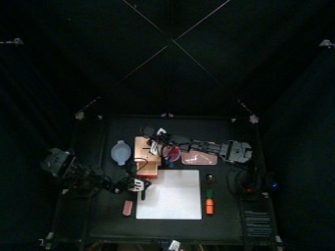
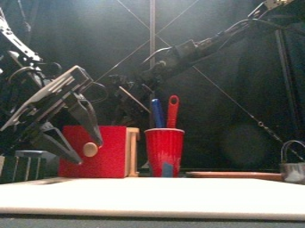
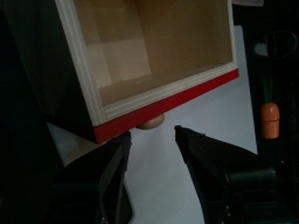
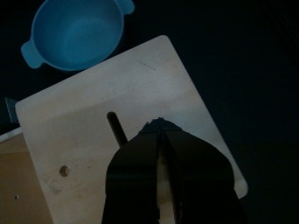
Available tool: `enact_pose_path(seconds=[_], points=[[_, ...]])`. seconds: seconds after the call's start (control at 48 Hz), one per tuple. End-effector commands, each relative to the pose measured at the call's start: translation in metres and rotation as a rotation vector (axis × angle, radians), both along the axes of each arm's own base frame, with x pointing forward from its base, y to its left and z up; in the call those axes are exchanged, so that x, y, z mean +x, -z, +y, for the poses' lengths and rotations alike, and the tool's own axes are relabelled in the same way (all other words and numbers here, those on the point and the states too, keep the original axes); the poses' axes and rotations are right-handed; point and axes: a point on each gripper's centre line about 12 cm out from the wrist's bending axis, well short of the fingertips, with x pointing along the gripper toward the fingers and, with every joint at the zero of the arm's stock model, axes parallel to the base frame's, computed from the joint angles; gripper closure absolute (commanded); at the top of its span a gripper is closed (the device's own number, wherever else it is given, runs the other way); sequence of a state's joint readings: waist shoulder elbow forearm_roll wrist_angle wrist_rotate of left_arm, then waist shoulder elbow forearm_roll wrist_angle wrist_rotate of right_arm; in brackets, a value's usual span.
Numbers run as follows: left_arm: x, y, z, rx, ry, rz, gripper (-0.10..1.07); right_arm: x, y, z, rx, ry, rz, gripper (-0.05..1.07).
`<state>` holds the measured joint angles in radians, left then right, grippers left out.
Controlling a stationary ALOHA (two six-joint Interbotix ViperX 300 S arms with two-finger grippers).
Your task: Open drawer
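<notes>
Hovering just off the drawer's red front, the left gripper (image 3: 152,157) has its two black jaws spread apart with nothing between them. The small round wooden knob (image 3: 149,123) sits straight ahead of that gap, close but not touching. The drawer (image 1: 147,157), a small tan wooden box with a red face, stands left of the desk's middle, just beside the white sheet (image 1: 171,194). My guess is that this nearer arm should close on the knob and draw back along the drawer's length. Above, the right gripper (image 4: 163,131) rests pinched together on the box's top, near a blue round bowl (image 4: 76,33).
</notes>
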<state>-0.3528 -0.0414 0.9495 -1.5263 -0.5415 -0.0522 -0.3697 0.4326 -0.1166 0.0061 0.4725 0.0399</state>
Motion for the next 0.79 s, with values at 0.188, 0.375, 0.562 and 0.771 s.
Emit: enact_pose_path(seconds=[0.188, 0.375, 0.562, 0.771], points=[[-0.004, -0.033, 0.002, 0.055, 0.094, -0.117, 0.15, -0.001, -0.032, 0.003, -0.023, -0.007, -0.05, 0.99], [-0.012, -0.043, 0.003, 0.132, 0.186, -0.161, 0.15, -0.004, -0.05, 0.004, -0.057, -0.016, -0.073, 0.99], [-0.022, -0.052, -0.001, 0.221, 0.316, -0.213, 0.15, -0.011, -0.075, 0.012, -0.099, -0.035, -0.104, 0.99], [-0.041, -0.059, 0.006, 0.303, 0.375, -0.264, 0.15, -0.026, -0.09, 0.037, -0.132, -0.078, -0.137, 0.99]])
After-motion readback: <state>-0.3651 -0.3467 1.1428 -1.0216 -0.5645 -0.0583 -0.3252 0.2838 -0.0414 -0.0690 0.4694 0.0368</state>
